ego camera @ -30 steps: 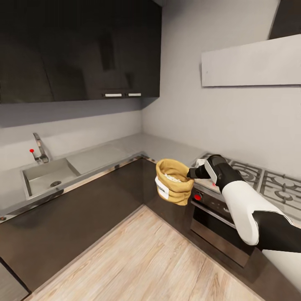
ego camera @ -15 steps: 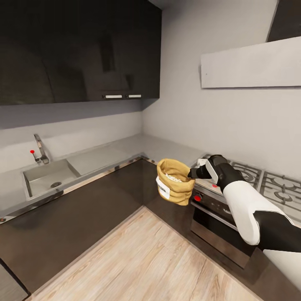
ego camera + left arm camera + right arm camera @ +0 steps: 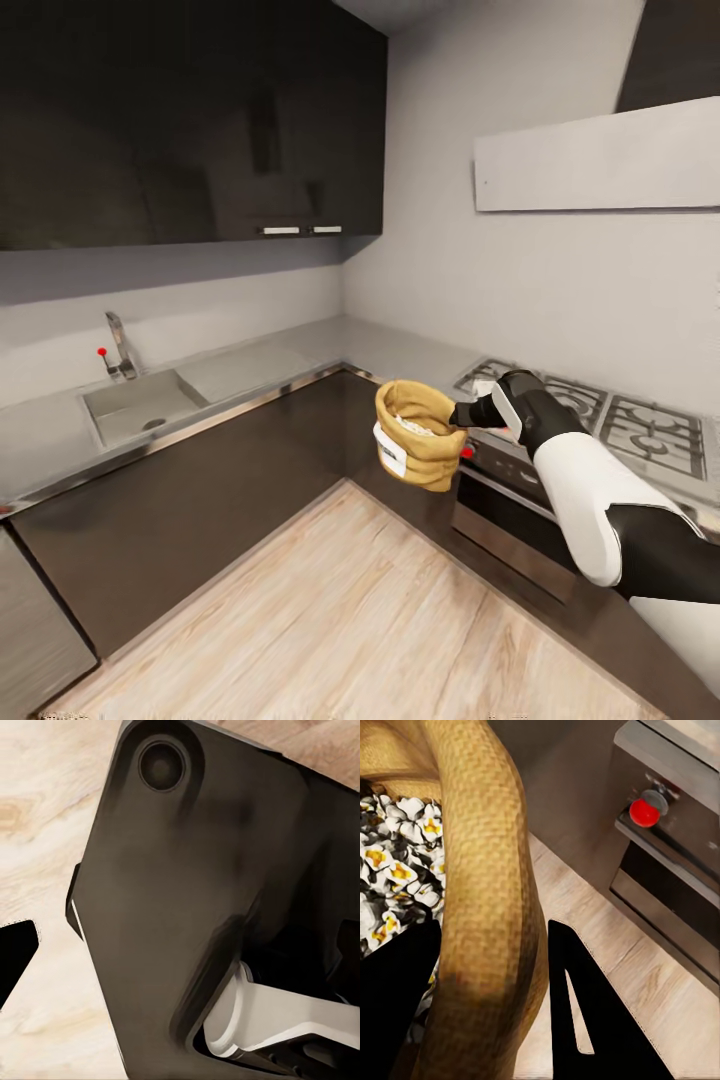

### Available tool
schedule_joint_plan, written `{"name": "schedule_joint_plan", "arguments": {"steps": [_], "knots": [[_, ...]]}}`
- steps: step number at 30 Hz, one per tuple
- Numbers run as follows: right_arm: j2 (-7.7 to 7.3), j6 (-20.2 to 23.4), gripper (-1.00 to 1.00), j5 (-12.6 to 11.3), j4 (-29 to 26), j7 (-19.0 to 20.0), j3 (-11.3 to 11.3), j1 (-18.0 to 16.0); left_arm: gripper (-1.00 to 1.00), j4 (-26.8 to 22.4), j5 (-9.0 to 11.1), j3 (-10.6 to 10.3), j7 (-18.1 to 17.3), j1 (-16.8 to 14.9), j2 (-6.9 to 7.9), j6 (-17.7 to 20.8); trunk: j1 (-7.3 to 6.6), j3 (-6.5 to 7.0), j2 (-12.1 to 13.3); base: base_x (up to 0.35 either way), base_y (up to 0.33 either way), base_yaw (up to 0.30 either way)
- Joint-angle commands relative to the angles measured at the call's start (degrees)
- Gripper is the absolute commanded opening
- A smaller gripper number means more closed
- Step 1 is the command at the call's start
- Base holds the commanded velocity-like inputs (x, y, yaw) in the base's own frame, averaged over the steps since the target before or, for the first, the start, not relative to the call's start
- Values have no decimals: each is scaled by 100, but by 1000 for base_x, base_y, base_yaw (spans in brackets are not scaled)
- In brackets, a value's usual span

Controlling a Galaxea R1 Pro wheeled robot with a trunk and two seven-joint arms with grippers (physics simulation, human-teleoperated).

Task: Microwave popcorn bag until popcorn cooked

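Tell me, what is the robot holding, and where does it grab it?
The right gripper holds the popcorn bag by its rolled rim, one finger inside, one outside.

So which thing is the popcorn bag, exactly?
Find the gas hob on the right-hand worktop; just left of it, the right gripper holds the popcorn bag above the floor. It's the tan sack with a rolled rim, a white label and pale popcorn inside.

The tan burlap popcorn bag [image 3: 417, 435] hung over the pale wooden floor [image 3: 340, 620], before the L-shaped grey metal table [image 3: 260, 375]; steel sink [image 3: 135, 410] far left, gas hob [image 3: 600, 415] right, built-in oven [image 3: 505, 505] beneath
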Motion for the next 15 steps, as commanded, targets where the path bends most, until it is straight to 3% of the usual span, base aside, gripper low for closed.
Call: {"name": "schedule_joint_plan", "arguments": {"steps": [1,15], "knots": [[3,26,-100,32,-5,32,-27,-4,100,-5,7,32,5,-1,-2,-7,-2,-8,-7,-323,102,0],[-6,198,-100,65,4,32,-27,-4,100,-3,7,38,5,-1,-2,-7,-2,-8,-7,-323,153,0]]}}
